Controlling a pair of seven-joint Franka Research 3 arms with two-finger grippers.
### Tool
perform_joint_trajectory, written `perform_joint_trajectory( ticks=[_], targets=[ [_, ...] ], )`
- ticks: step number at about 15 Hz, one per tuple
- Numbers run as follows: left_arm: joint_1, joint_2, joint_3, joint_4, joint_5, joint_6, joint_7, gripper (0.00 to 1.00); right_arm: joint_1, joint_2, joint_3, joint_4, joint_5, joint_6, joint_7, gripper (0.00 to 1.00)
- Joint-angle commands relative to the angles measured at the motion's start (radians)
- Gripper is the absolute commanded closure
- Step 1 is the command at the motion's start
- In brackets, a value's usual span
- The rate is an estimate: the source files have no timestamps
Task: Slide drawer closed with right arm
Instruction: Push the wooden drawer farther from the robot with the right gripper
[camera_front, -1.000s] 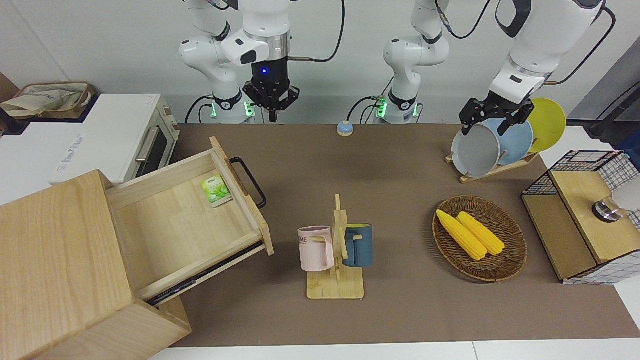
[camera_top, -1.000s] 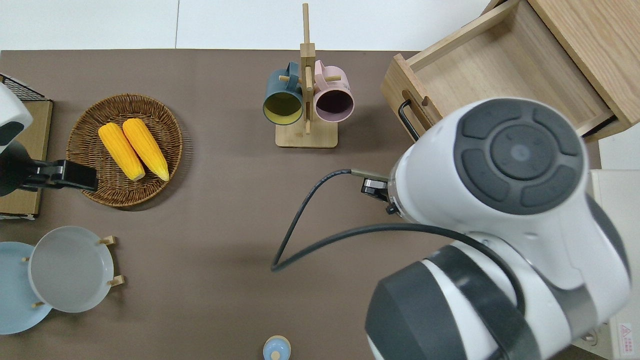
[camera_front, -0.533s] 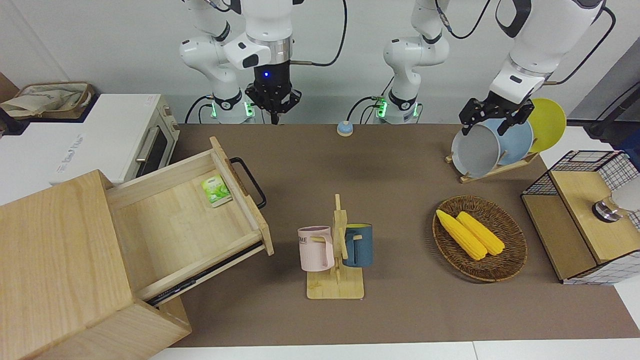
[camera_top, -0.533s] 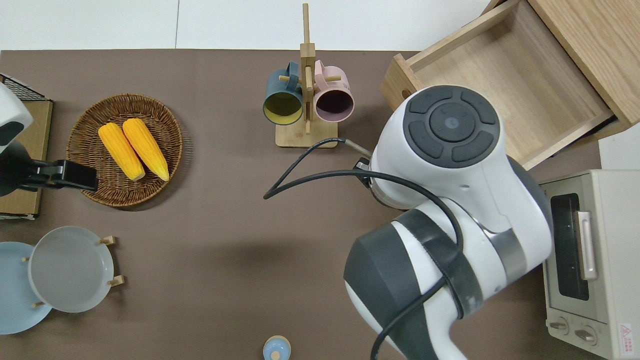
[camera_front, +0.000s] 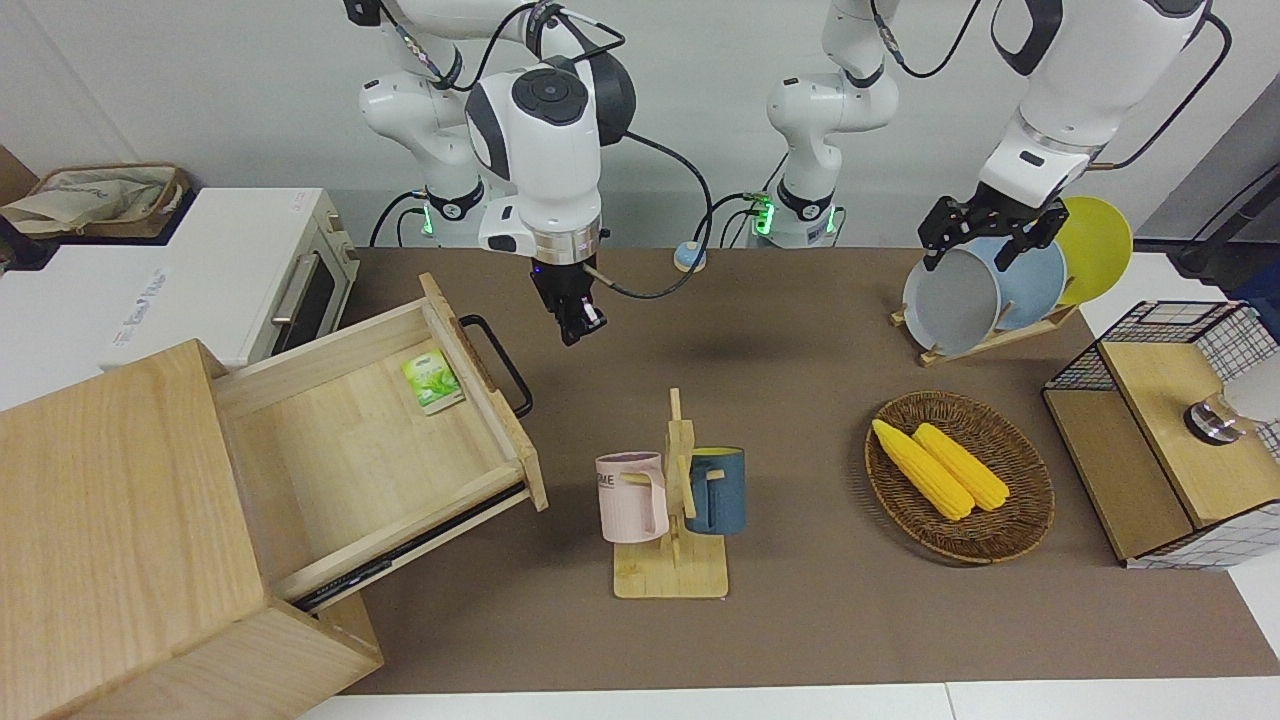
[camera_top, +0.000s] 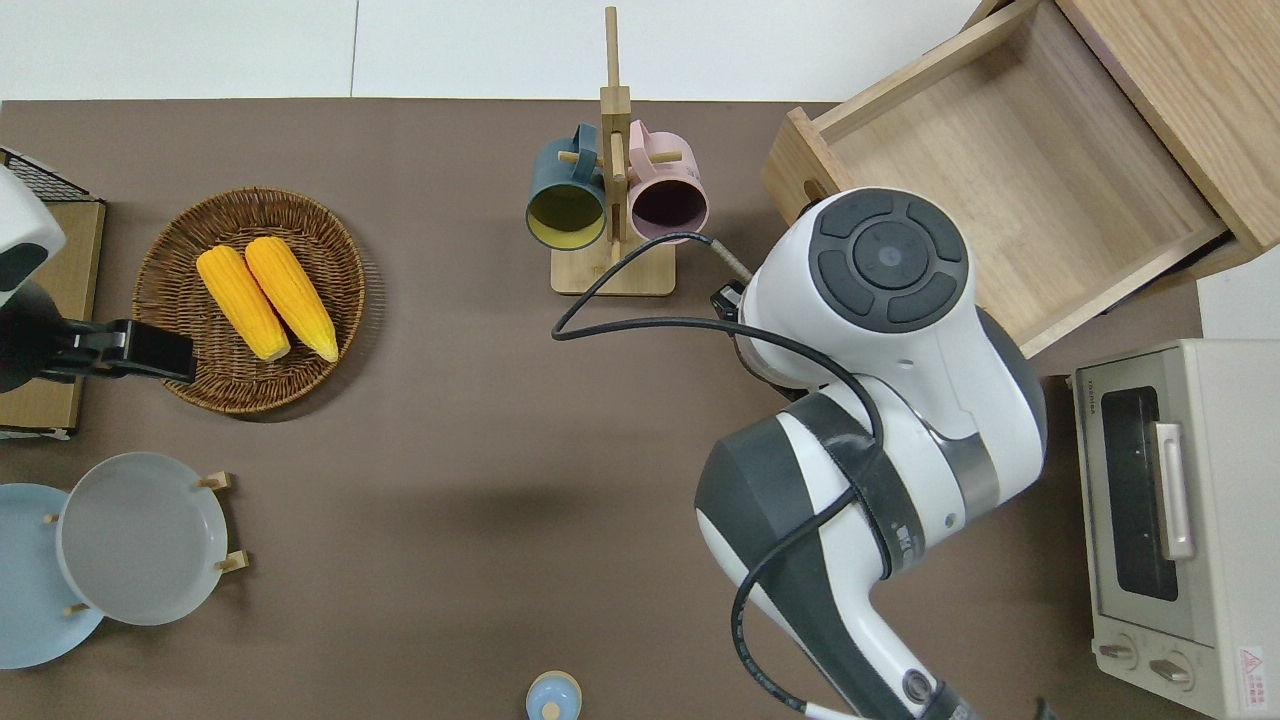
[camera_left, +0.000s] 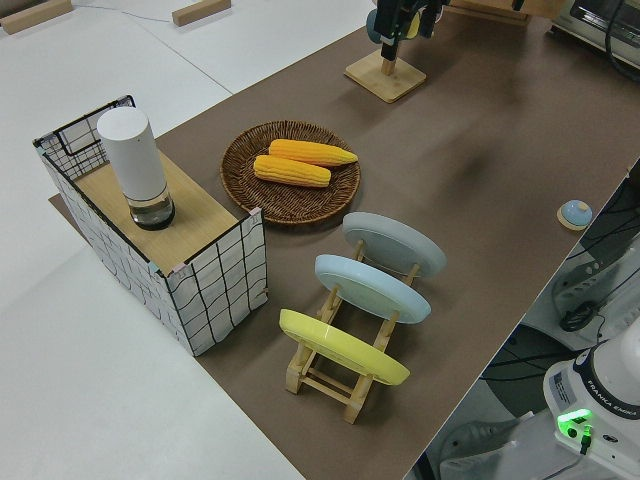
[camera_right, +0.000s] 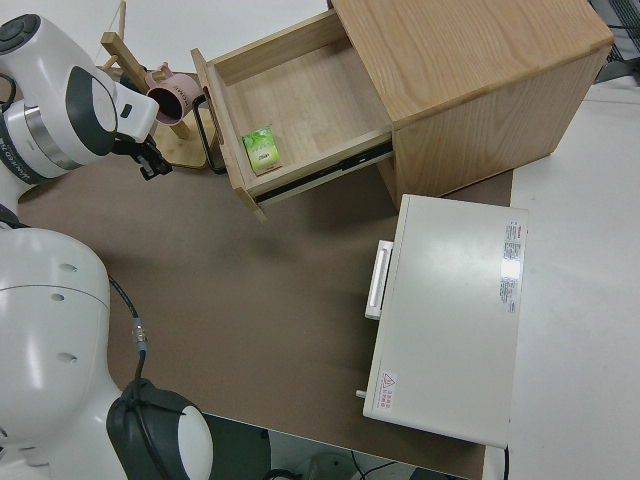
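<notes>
The drawer (camera_front: 350, 440) stands pulled far out of the light-wood cabinet (camera_front: 110, 530). Its black handle (camera_front: 497, 365) faces the middle of the table. A green packet (camera_front: 432, 381) lies inside, by the front panel. My right gripper (camera_front: 576, 332) is shut and empty. It hangs over the brown mat just beside the handle, toward the left arm's end, and is apart from it. In the right side view the gripper (camera_right: 152, 162) is close to the handle (camera_right: 205, 130). In the overhead view the right arm (camera_top: 890, 300) hides the gripper and the handle. The left arm is parked.
A mug rack (camera_front: 672, 500) with a pink and a blue mug stands beside the drawer's front corner. A white oven (camera_front: 290, 280) sits beside the drawer, nearer to the robots. A corn basket (camera_front: 960, 475), plate rack (camera_front: 1000, 290) and wire-mesh box (camera_front: 1170, 430) fill the left arm's end.
The right arm has swung out from near its base and come down, which brings its gripper beside the drawer's handle. The drawer and the left arm have not moved.
</notes>
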Motion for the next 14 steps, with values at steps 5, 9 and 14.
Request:
perform_joint_trajectory(
  ticks=[5, 9, 14],
  targets=[
    [0.004, 0.011, -0.006, 0.026, 0.017, -0.02, 0.01, 0.01, -0.023, 0.057, -0.026, -0.005, 0.008, 0.053, 0.036, 1.0],
    [0.004, 0.011, -0.006, 0.024, 0.017, -0.02, 0.01, 0.01, -0.042, 0.077, -0.028, 0.001, -0.001, 0.053, 0.004, 1.0],
    [0.004, 0.011, -0.006, 0.026, 0.017, -0.02, 0.01, 0.01, -0.082, 0.088, -0.028, 0.025, -0.038, 0.055, -0.02, 1.0]
  ],
)
